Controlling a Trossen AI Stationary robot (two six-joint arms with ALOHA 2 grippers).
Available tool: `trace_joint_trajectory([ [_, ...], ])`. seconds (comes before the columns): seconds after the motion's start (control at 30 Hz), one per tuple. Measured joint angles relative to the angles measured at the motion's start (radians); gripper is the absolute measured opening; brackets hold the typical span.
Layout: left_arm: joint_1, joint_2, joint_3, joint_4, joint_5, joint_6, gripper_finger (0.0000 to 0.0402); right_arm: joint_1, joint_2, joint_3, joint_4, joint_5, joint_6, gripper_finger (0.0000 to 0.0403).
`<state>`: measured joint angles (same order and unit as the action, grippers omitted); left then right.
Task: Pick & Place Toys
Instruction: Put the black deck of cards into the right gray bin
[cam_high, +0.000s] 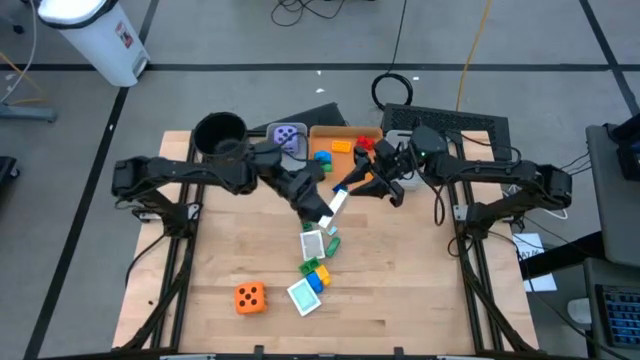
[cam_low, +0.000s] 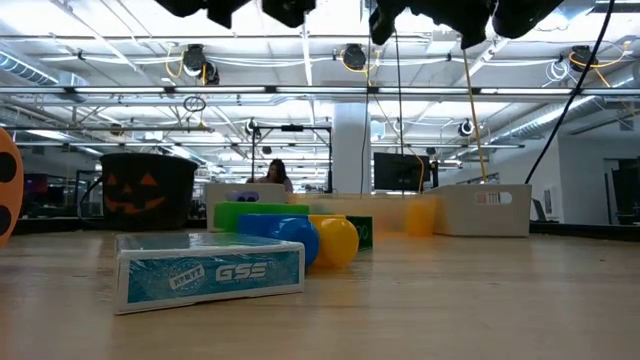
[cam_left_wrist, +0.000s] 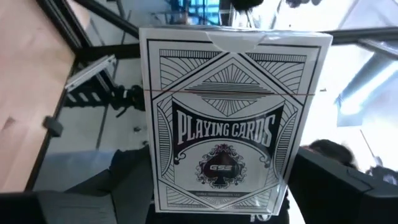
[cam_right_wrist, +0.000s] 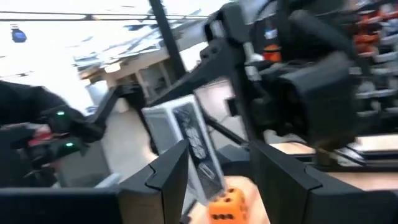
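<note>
My left gripper (cam_high: 322, 212) is over the table's middle, shut on a white playing-card pack (cam_high: 338, 203), which fills the left wrist view (cam_left_wrist: 233, 118). My right gripper (cam_high: 354, 186) is open just right of it and its fingers stand on either side of the pack's free end (cam_right_wrist: 186, 146). An orange die (cam_high: 250, 297) lies on the table at the near left. A purple die (cam_high: 290, 135) sits in the grey bin. A teal card pack (cam_high: 303, 295), another card pack (cam_high: 314, 244) and small bricks (cam_high: 318, 272) lie on the table under the grippers. My left gripper holds the white pack by one short end (cam_left_wrist: 217, 208); the fingers show on either side of the pack in the wrist view. The pack sticks out beyond the fingers toward my right gripper, lifted clear of the table. My right gripper: I cannot tell whether its open fingers (cam_right_wrist: 168, 177) touch the pack.
A round black pot (cam_high: 220, 135) stands at the far left. Beside it stand the grey bin (cam_high: 272, 131) and an orange bin (cam_high: 348, 131) with several bricks. In the low view the teal pack (cam_low: 210, 272) lies nearest, with blue and yellow bricks (cam_low: 315, 240) behind it.
</note>
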<state>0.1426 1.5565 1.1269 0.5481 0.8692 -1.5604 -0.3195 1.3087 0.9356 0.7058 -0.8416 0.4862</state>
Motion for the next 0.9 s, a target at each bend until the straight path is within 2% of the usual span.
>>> trace_joint_trajectory([
  [0.13, 0.003, 0.060, 0.077, -0.004, 0.072, 0.010, 0.0305, 0.031, -0.002, 0.000, 0.012, -0.015, 0.004, 0.0162],
  [0.3, 0.002, 0.104, 0.130, 0.002, 0.121, 0.011, 0.0338, 0.046, -0.002, 0.000, 0.053, -0.042, 0.057, 0.0162],
  [0.4, 0.002, 0.108, 0.134, 0.000, 0.122, 0.011, 0.0341, 0.052, -0.002, 0.000, 0.059, -0.075, 0.082, 0.0162],
  [0.63, 0.007, 0.108, 0.135, 0.006, 0.117, 0.013, 0.0303, 0.053, -0.002, 0.000, 0.085, -0.152, 0.141, 0.0162],
  [0.9, -0.003, 0.109, 0.135, 0.005, 0.092, 0.013, 0.0333, -0.021, -0.001, 0.000, 0.083, -0.156, 0.131, 0.0162],
])
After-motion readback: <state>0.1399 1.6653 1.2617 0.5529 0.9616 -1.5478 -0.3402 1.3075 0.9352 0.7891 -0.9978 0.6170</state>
